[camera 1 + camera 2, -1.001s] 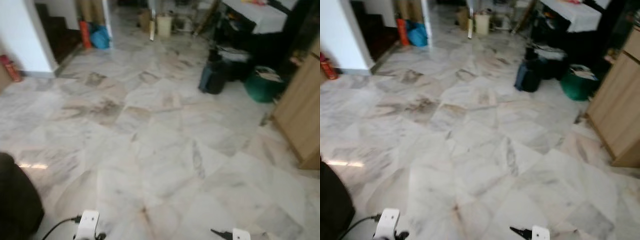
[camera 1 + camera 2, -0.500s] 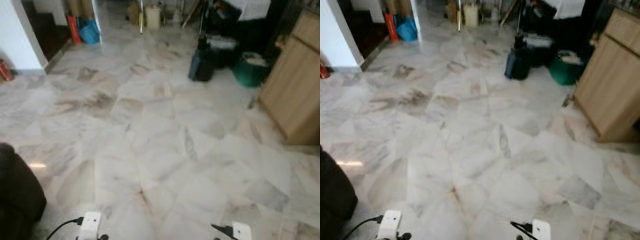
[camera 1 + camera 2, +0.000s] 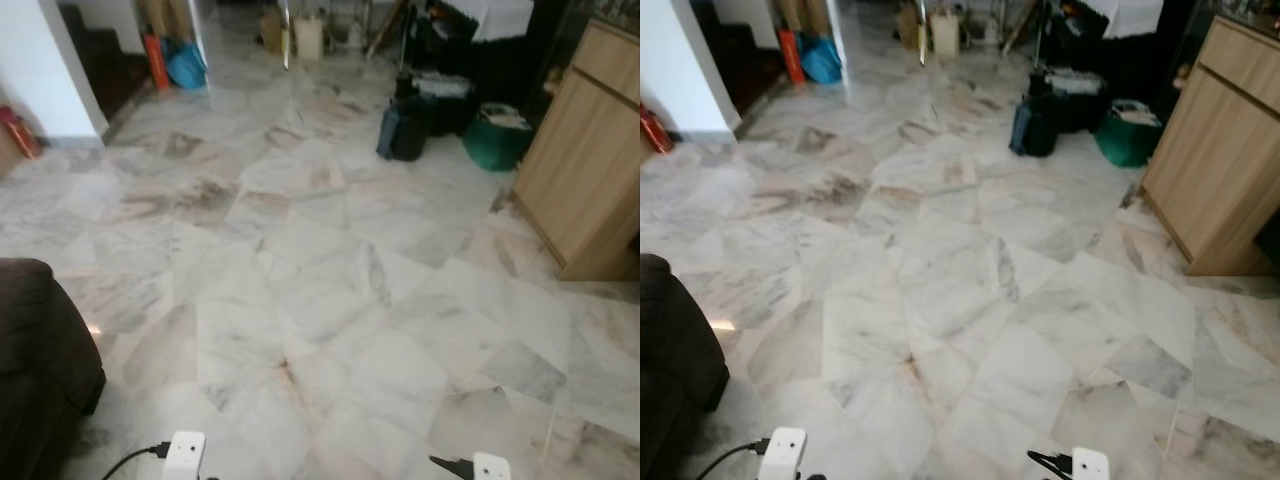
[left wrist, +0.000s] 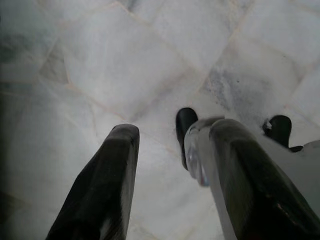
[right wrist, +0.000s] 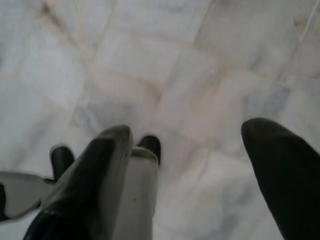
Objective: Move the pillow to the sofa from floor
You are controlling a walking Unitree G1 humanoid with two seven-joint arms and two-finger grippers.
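A floor of pale marble tiles, set diagonally with grey and brown veins, spreads through a wide room. Nearest, at the bottom edge of the head views, the white wrist parts of both arms stick up, the left one with a black cable and the right one. In the left wrist view the left gripper hangs over bare tiles with its two black fingers spread apart and nothing between them; the robot's dark feet are under it. In the right wrist view the right gripper is also over the tiles, its fingers wide apart and released, with nothing in them. At the robot's left side, close by, stands the dark brown sofa, of which one rounded corner is visible. A pillow I cannot find on the floor or on the sofa. Farther on the right stands a light wooden cabinet directly on the tiles. Beyond it, near a dark table with a white cloth, sit a green basket and a dark blue bag, near each other. At the far left there is a white wall corner, a red object beside it, and behind it an orange thing and a blue bag at a doorway. At the very back stands a cream container.
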